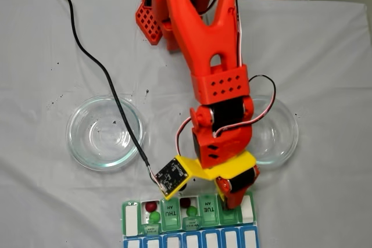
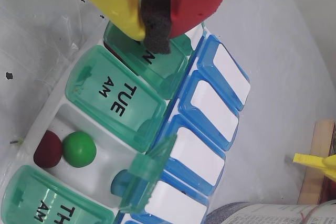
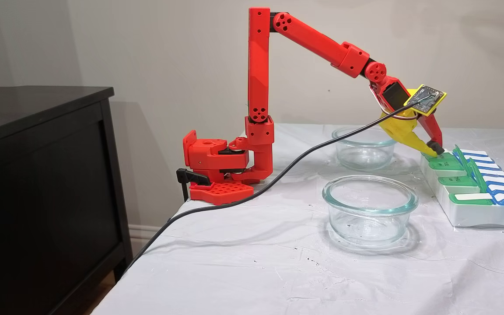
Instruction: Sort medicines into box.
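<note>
The pill organizer box point(image 1: 172, 216) lies at the table's near edge, with a green lid row and a blue row point(image 2: 210, 103). Two green compartments stand open. One holds a dark red ball point(image 1: 151, 206) and a green ball point(image 1: 154, 217). The other holds a dark red ball point(image 2: 48, 149) beside a green ball point(image 2: 80, 149), and these also show from above as the red ball point(image 1: 185, 202) and the green ball point(image 1: 191, 211). My gripper point(image 2: 155, 22), with one yellow and one red finger, is shut. Its black foam pad sits on a green lid past the TUE lid point(image 2: 118, 98). Nothing shows between the fingers.
Two clear glass bowls stand behind the box, one at left point(image 1: 106, 133) and one at right point(image 1: 279, 132), partly under the arm. A black cable point(image 1: 99, 71) crosses the white cloth to the wrist camera. The arm's base point(image 3: 217, 170) sits at the table's edge beside a dark cabinet point(image 3: 37, 175).
</note>
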{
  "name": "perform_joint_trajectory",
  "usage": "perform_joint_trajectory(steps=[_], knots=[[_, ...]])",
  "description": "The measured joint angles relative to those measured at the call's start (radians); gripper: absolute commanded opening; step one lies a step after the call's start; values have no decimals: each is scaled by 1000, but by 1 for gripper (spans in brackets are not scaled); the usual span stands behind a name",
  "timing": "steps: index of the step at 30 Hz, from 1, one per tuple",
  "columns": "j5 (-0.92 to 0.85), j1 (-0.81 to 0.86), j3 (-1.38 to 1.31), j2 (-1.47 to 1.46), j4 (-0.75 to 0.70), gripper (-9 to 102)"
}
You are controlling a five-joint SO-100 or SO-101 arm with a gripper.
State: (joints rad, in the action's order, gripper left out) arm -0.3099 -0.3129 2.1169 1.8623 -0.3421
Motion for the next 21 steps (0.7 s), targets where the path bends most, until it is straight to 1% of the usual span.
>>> perform_joint_trajectory(steps=[4, 11, 18, 21], knots=[[-25, 0, 12, 0, -12, 0], [-78, 0, 44, -5, 18, 0], [-112, 0, 14, -66, -75, 0], [-121, 0, 0, -84, -94, 0]])
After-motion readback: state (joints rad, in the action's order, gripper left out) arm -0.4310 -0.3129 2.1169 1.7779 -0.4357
